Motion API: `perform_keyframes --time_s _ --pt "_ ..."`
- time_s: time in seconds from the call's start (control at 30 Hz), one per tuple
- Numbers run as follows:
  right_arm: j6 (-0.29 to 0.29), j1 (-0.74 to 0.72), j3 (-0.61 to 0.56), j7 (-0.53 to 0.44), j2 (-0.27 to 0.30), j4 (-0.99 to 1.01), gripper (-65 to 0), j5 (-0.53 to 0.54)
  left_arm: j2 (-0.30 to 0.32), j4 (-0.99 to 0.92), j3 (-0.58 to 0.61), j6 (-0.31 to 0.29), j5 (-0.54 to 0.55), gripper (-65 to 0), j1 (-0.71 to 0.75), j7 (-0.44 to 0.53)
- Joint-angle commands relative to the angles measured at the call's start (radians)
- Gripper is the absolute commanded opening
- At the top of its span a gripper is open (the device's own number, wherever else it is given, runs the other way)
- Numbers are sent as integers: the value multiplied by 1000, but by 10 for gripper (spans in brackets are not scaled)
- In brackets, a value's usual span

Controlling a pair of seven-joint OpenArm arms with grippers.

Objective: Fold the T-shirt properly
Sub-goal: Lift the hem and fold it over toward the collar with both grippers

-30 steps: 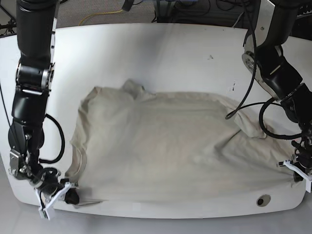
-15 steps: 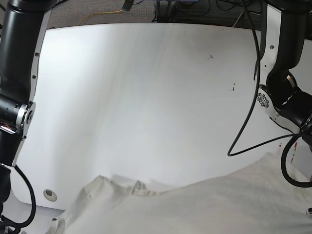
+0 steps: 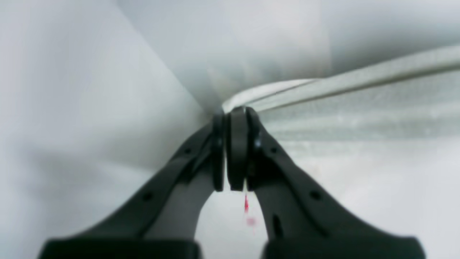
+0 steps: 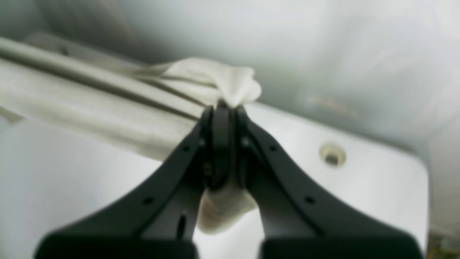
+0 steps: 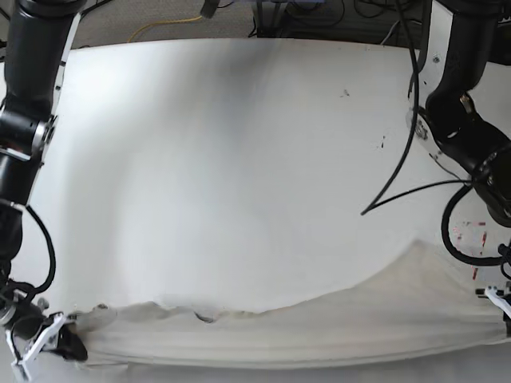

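While both arms hold the T-shirt (image 5: 319, 331) by its ends, the folding itself looks barely begun. It is held in the air, bunched in a long strip above the near edge of the white table (image 5: 239, 159), from the near left corner to the near right, where it spreads a little farther over the table. The right gripper (image 4: 222, 108) is closed tight on a wad of fabric, with cloth poking out above and below the jaws. The left gripper (image 3: 235, 113) is likewise pinched shut on a thin edge of the shirt, which runs taut away to the right in that view. No neat fold shows yet; the shirt still has to be laid flat and folded
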State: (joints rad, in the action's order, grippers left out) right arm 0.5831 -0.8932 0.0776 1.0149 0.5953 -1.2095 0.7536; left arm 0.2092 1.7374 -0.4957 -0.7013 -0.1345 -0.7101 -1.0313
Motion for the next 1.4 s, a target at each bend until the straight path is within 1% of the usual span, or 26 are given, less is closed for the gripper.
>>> perform_keyframes --time_s 0.0,0.07,0.2,0.27,0.33,0.47,0.53,0.63,0.73,0.83,0.9,0.97,1.3,1.37 --pt "1 95 60 -32 15 -80 -650 13 9 46 -1 3 -11 -650 31 19" --pt "2 210 106 -34 10 -125 -650 13 0 72 -4 3 -11 -650 111 19" --pt "2 414 190 -35 -31 -184 -650 13 -3 126 -34 3 -9 -650 292 24" --pt "2 477 216 -35 -47 -203 -650 13 -9 128 -54 3 -9 -650 343 24" --pt "2 575 239 -35 -68 -229 -650 14 -41 132 -99 3 -9 -650 418 24" --pt "2 707 253 -35 -84 -281 -650 14 -67 135 -160 3 -9 -650 539 27" --pt "2 770 279 -35 -96 -298 -650 14 -77 135 -169 3 -11 -650 593 55" --pt "2 837 296 -32 -117 -332 -650 16 -90 135 -172 3 -11 -650 674 104" --pt "2 911 316 -32 -122 -381 -650 16 -90 135 -172 3 -11 -650 740 111" --pt "2 951 317 -31 -123 -407 -650 17 -90 134 -171 3 -11 -650 757 111" --pt "2 992 324 -31 -123 -428 -650 37 -87 132 -174 3 -11 -650 788 111" --pt "2 1026 325 -31 -123 -439 -650 62 -63 131 -176 3 -11 -650 817 119" --pt "-5 1077 324 -37 -122 -438 -650 62 -44 89 -168 3 -11 -650 866 184" --pt "-5 1080 321 -35 -120 -438 -650 62 -29 63 -168 3 -11 -650 864 184"
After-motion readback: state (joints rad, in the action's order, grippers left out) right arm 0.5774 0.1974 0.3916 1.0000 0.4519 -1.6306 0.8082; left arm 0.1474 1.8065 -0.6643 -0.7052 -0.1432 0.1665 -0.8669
